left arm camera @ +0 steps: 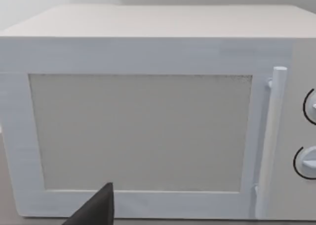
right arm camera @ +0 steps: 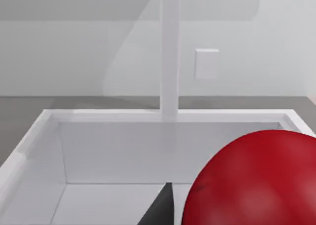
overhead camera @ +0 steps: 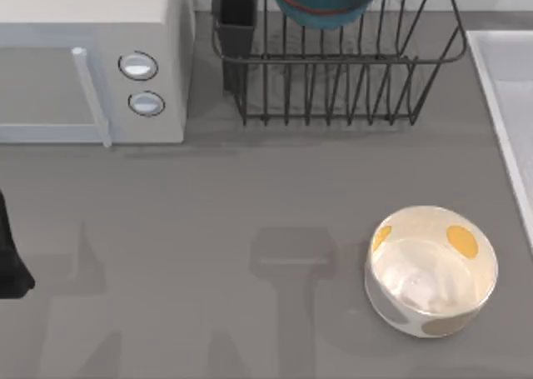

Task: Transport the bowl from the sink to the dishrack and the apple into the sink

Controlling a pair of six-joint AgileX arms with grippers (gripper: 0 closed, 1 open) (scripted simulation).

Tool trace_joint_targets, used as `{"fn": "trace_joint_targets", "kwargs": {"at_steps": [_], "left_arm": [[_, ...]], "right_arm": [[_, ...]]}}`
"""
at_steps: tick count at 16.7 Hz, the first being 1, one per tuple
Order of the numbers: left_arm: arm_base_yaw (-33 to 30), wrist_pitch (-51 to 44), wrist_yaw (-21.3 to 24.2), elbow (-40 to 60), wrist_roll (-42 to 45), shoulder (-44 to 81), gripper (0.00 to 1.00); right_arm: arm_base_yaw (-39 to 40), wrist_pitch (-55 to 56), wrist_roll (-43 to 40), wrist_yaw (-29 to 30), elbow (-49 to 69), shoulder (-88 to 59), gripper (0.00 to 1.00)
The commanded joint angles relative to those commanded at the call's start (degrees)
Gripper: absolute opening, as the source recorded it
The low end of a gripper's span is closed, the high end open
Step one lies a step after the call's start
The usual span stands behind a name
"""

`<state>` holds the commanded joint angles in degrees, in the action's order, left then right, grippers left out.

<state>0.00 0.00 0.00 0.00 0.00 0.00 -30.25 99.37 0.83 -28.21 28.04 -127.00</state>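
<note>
item: bowl [overhead camera: 325,0] — teal-blue, reddish band near the rim, seated among the upright bars of the dishrack [overhead camera: 350,87] at the far side of the table in the top view, well apart from either of my grippers. i judge this half of the task done.

item: apple [right arm camera: 254,180] — glossy red, very close to the right wrist camera, hanging above the open sink [right arm camera: 44,156] with the basin floor below it. its closeness suggests my right gripper carries it, but one dark fingertip [right arm camera: 160,210] beside the fruit is all i get of that gripper; i cannot tell whether the jaws pinch the apple or how far apart they stand.

item: sink, second listing — pale rim [overhead camera: 500,104] at the right edge of the top view, just beside the dishrack. basin looks bare under the apple; a tap column [right arm camera: 169,52] rises at the wall beyond it.

item: left arm [overhead camera: 10,254] — parked at the left edge of the table. one dark fingertip [left arm camera: 96,207] pokes in at the foot of the left wrist view, facing the microwave [left arm camera: 148,126] door; jaw state cannot be told.

item: white bowl [overhead camera: 431,271] — yellow and grey spots, on the table near the sink, no part of the job.

remaining, in my judgement: lower the apple into the basin, let go, withdraw the right arm.
</note>
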Motion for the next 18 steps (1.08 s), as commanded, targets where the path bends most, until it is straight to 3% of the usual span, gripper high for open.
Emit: {"fn": "trace_joint_targets", "kwargs": {"at_steps": [10,18], "left_arm": [[0.00,0.00,0.00,0.00,0.00,0.00,1.00],[0.00,0.00,0.00,0.00,0.00,0.00,1.00]], "right_arm": [[0.00,0.00,0.00,0.00,0.00,0.00,0.98],[0.00,0.00,0.00,0.00,0.00,0.00,1.00]]}}
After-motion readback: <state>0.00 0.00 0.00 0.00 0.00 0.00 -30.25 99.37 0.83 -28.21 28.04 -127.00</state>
